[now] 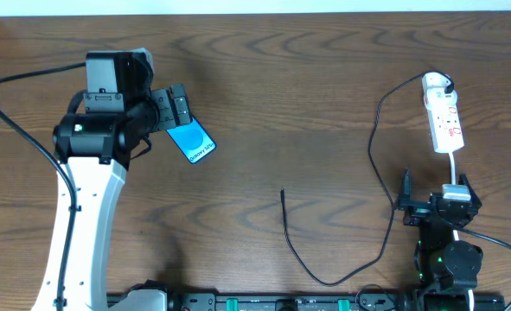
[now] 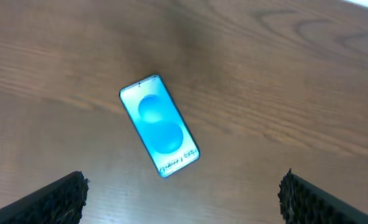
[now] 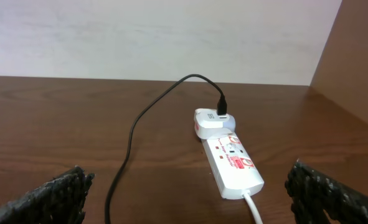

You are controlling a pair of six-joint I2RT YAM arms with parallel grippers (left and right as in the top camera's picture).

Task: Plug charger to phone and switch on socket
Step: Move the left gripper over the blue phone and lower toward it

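Observation:
The phone (image 1: pixel 191 141) lies flat on the table at the left, its blue screen up; it also shows in the left wrist view (image 2: pixel 159 125). My left gripper (image 2: pixel 182 202) is open and empty, hovering high above the phone. The socket (image 1: pixel 443 117) is a white strip at the far right, with the white adapter (image 3: pixel 210 121) plugged into its far end. The charger cable (image 1: pixel 378 155) loops down the table to its free tip (image 1: pixel 282 192) near the middle. My right gripper (image 3: pixel 190 199) is open and empty, short of the socket's near end (image 3: pixel 233 163).
The socket's white cord (image 1: pixel 454 168) runs toward the right arm's base. The table's back edge meets a pale wall (image 3: pixel 159 37). A wooden side panel (image 3: pixel 358 56) stands at the right.

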